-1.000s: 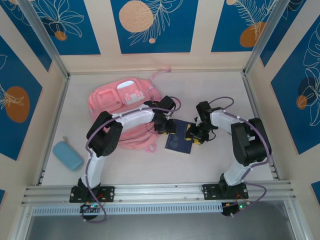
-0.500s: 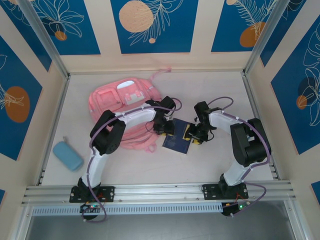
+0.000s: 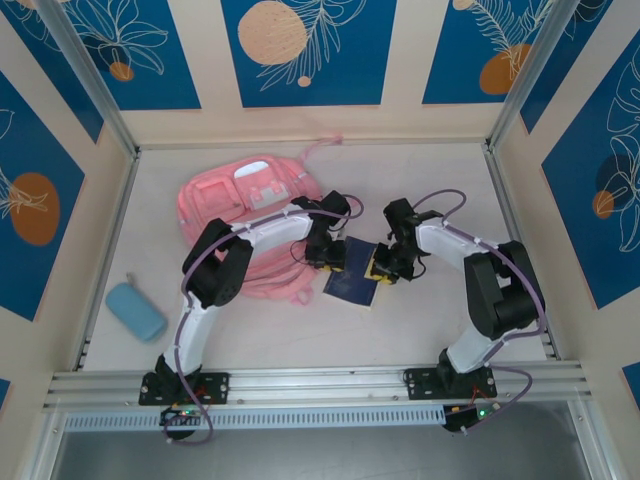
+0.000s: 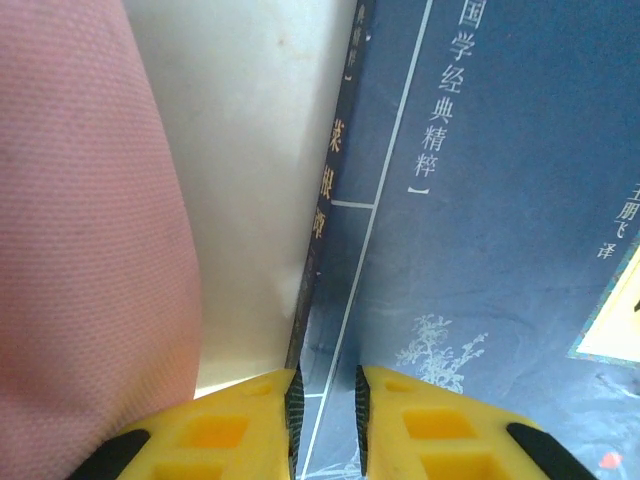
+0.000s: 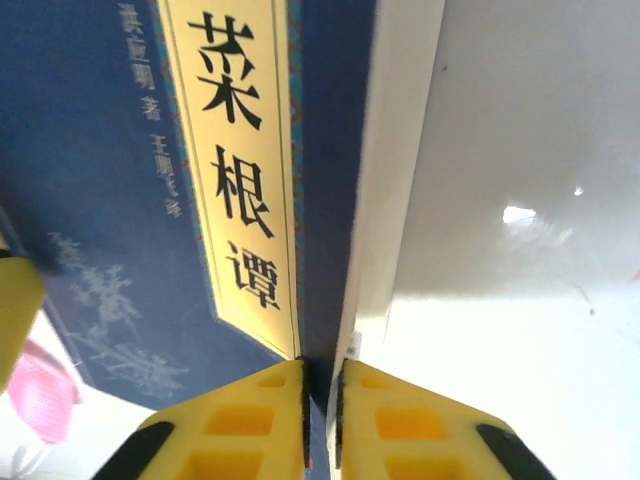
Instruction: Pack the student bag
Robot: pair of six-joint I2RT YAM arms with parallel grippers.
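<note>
Overhead, the student bag [image 3: 240,200] lies back-left on the tabletop [image 3: 430,325], with a blue book [image 3: 350,288] just right of it. Left wrist: the left gripper [image 4: 327,400] stands narrow astride the book's [image 4: 480,250] spine, and I cannot tell whether it touches. Right wrist: the right gripper [image 5: 322,410] pinches the book's [image 5: 100,200] edge.

The student bag [image 3: 215,195] is a large, soft pink backpack lying flat on the tabletop [image 3: 420,330], left of centre and toward the back wall [image 3: 400,120]. A pale panel [image 3: 255,182] sits on its upturned face. A thin pink loop [image 3: 322,146] trails from its far right corner toward that wall. In the left wrist view its fabric shows a fine woven texture.
</note>
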